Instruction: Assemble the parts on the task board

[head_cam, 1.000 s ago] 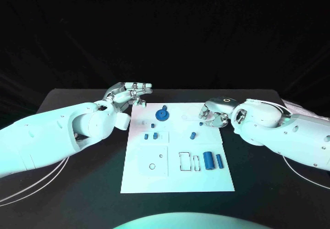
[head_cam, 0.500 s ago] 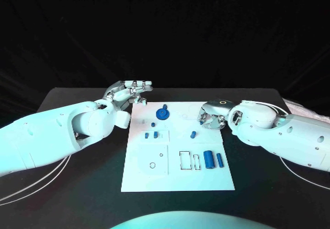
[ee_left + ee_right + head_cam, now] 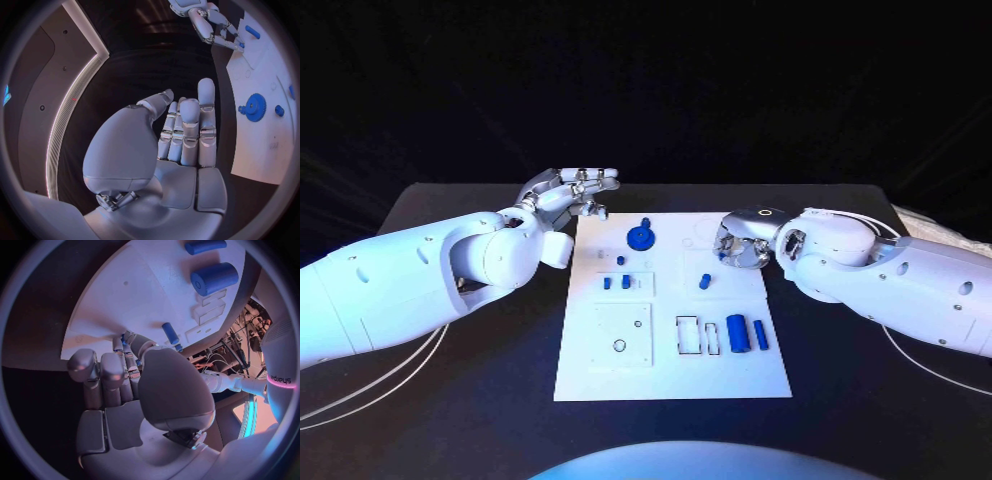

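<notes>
white flat task board (image 3: 668,350), toothed blue gear (image 3: 642,238), smooth cylinder (image 3: 737,336)

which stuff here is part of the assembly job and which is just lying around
Part of the job:
- task board
- blue gear
- large blue cylinder
- slim blue pin
- small blue pegs
- right hand
- left hand

Just lying about:
- black table
- white cables

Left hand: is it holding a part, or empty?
Empty. The left hand hangs beside the task board with its fingers straight and close together, nothing between them; the blue gear lies apart on the board.
</notes>
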### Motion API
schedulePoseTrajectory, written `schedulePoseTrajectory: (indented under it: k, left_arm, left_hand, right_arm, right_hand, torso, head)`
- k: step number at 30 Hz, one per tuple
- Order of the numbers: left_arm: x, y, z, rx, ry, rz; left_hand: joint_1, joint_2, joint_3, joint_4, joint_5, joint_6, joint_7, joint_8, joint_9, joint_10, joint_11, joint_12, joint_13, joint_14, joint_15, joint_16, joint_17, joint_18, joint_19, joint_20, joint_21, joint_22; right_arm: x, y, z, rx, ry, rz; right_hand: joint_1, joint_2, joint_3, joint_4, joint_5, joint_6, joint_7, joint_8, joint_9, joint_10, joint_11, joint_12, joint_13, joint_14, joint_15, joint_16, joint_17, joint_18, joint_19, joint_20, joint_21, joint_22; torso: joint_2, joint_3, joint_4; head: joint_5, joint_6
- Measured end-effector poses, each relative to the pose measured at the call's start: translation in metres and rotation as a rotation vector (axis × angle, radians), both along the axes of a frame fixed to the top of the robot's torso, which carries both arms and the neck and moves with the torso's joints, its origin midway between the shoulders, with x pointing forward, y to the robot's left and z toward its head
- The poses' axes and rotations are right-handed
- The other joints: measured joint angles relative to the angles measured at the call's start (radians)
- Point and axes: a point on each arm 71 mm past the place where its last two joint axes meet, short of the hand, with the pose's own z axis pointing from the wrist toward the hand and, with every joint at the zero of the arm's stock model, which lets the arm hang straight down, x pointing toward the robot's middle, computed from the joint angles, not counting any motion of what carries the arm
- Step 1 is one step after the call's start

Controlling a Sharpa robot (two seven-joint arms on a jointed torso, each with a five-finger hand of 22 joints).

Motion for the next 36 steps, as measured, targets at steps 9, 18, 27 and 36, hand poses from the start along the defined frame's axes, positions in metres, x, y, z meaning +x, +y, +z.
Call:
schedulePoseTrajectory:
  k: [9,18,27,36]
  left_arm:
    - [0.000,-0.001,0.000,-0.002,0.001,-0.002]
    - [0.000,-0.001,0.000,-0.003,0.001,-0.004]
    - [0.000,0.000,0.000,-0.002,0.001,-0.003]
    - [0.001,0.001,-0.001,-0.001,0.002,0.000]
  left_hand:
    - [0.004,0.004,0.000,0.000,0.000,0.000,0.000,0.000,0.000,0.000,0.000,0.000,0.000,-0.003,-0.003,0.000,0.000,0.000,0.000,0.000,0.000,-0.001]
    - [0.004,0.004,-0.014,0.006,0.000,0.000,0.000,0.000,0.000,0.000,0.000,0.004,0.000,-0.003,-0.003,0.000,-0.003,0.000,0.000,0.000,-0.003,-0.003]
    - [0.004,0.004,-0.017,0.003,0.000,0.000,0.000,0.000,0.000,-0.002,-0.002,0.004,0.000,-0.002,-0.003,0.000,-0.003,0.000,0.000,0.000,-0.003,-0.004]
    - [0.000,0.008,-0.022,0.003,0.000,0.000,0.000,0.000,0.000,-0.002,-0.002,0.004,0.000,-0.005,0.001,0.000,-0.006,0.000,0.000,0.000,-0.003,-0.005]
  right_arm:
    - [0.001,0.003,-0.002,-0.001,-0.013,0.001]
    - [-0.004,0.002,-0.004,0.005,-0.043,-0.001]
    - [-0.012,0.000,-0.004,0.022,-0.064,-0.010]
    - [-0.016,-0.001,0.005,0.048,-0.090,-0.012]
  right_hand:
    - [-0.005,0.013,0.023,-0.015,-0.051,0.018,-0.007,0.007,0.006,0.028,-0.009,0.000,-0.009,0.000,-0.008,0.000,-0.006,0.000,0.012,-0.005,0.015,0.025]
    - [-0.004,0.022,0.030,-0.022,-0.059,0.026,-0.006,0.005,0.007,0.035,-0.012,-0.004,-0.013,0.000,-0.007,0.003,-0.007,0.000,0.021,-0.007,0.020,0.040]
    - [-0.002,0.024,0.033,-0.025,-0.061,0.029,-0.009,0.007,0.008,0.039,-0.009,-0.008,-0.012,0.000,-0.007,0.008,-0.005,0.000,0.024,-0.010,0.024,0.045]
    - [-0.002,0.024,0.033,-0.024,-0.063,0.029,-0.009,0.007,0.009,0.039,-0.009,-0.009,-0.012,0.000,-0.007,0.013,-0.001,0.000,0.024,-0.010,0.028,0.051]
  torso:
    - [0.000,0.0000,-0.0006]
    - [-0.001,0.0000,-0.0007]
    - [-0.001,-0.0005,0.0002]
    - [-0.001,-0.0006,0.0002]
  head:
    - [-0.003,-0.003]
    - [-0.004,-0.004]
    - [-0.006,-0.001]
    - [-0.006,0.001]
